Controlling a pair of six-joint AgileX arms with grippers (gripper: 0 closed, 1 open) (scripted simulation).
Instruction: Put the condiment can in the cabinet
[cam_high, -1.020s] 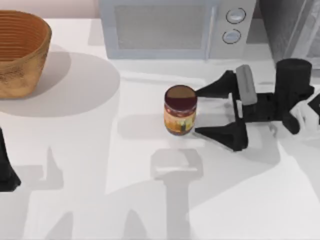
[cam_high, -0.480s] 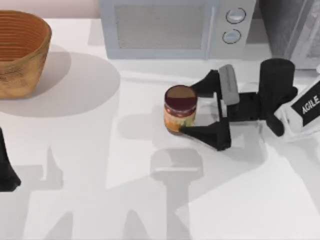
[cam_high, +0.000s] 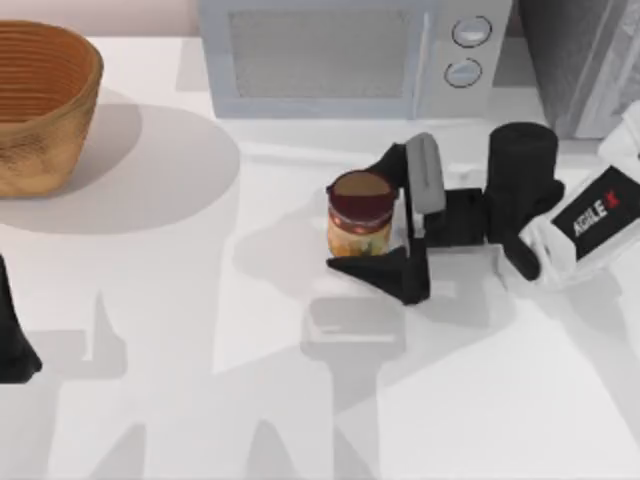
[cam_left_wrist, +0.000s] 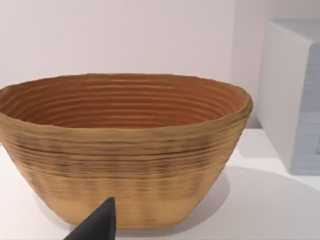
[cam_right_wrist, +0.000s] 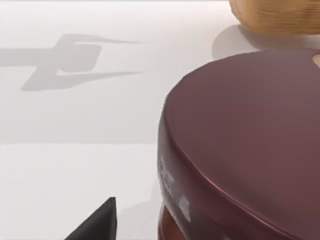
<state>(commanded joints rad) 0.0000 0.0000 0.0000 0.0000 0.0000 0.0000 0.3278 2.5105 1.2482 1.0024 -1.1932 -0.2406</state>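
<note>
Condiment can (cam_high: 360, 215) between fingers of AGILE-marked right gripper (cam_high: 375, 215).

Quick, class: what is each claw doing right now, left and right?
Left claw: parked at the table's left edge; cannot be told.
Right claw: open, fingers either side of the small maroon-lidded, yellow-labelled condiment can, not closed on it.

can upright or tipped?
Upright: the condiment can stands on the table, lid up, between the open right gripper fingers.
</note>
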